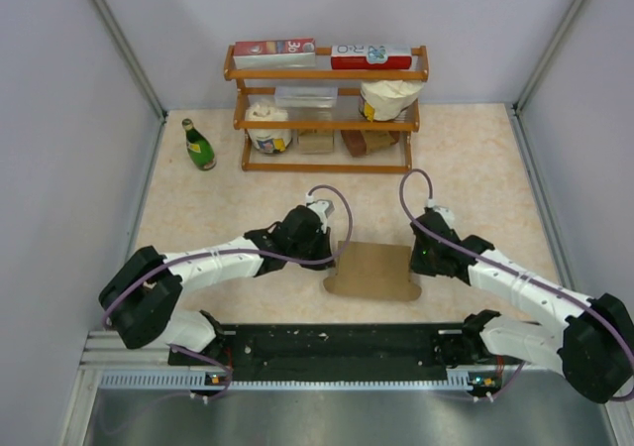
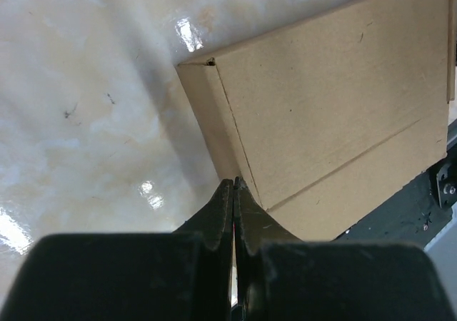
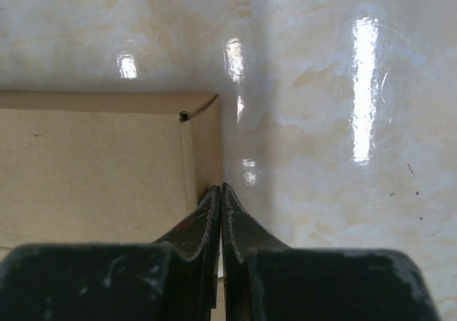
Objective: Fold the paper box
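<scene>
Here the left arm [image 1: 208, 261] and the right arm [image 1: 525, 287] both reach inward over the worktop [image 1: 218, 198], elbows spread wide and wrists angled toward the middle. The paper box [image 1: 374, 270] lies flat between them. The left jaws are pressed together, tips at the box's left wall. The right jaws are likewise together, tips at its right wall.

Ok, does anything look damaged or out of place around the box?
Nothing stands out. The box lies flat on the table, no tears or crushed corners visible; left gripper and right gripper sit shut at its sides.
</scene>
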Tool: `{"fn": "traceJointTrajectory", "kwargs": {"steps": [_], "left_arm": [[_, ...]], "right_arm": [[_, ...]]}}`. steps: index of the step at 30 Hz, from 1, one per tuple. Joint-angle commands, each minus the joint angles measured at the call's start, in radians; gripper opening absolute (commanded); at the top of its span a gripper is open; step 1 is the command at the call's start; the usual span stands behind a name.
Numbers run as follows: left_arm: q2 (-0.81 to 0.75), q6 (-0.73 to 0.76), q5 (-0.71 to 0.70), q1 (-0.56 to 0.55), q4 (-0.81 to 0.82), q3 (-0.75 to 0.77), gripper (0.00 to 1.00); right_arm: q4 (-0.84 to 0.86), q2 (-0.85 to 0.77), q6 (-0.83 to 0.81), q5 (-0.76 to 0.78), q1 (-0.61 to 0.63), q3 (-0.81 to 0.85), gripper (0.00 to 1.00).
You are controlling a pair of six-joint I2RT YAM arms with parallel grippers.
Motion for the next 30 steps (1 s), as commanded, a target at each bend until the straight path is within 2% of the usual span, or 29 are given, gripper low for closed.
{"fn": "traceJointTrajectory", "kwargs": {"steps": [1,11,24,30], "left_arm": [[-0.015,0.011,0.022,0.002,0.068,-0.024,0.00],[-0.023,0.034,-0.065,0.036,0.023,-0.043,0.00],[0.028,0.137,-0.093,0.151,-0.059,0.075,0.00],[-0.027,0.126,-0.163,0.169,-0.110,0.037,0.00]], "right_arm": [[0.105,0.014,-0.031,-0.058,-0.007,-0.005,0.00],[0.174,0.107,-0.041,-0.097,-0.007,0.028,0.00],[0.209,0.255,-0.087,-0.104,-0.012,0.180,0.00],[0.134,0.195,-0.087,-0.012,-0.026,0.154,0.00]]}}
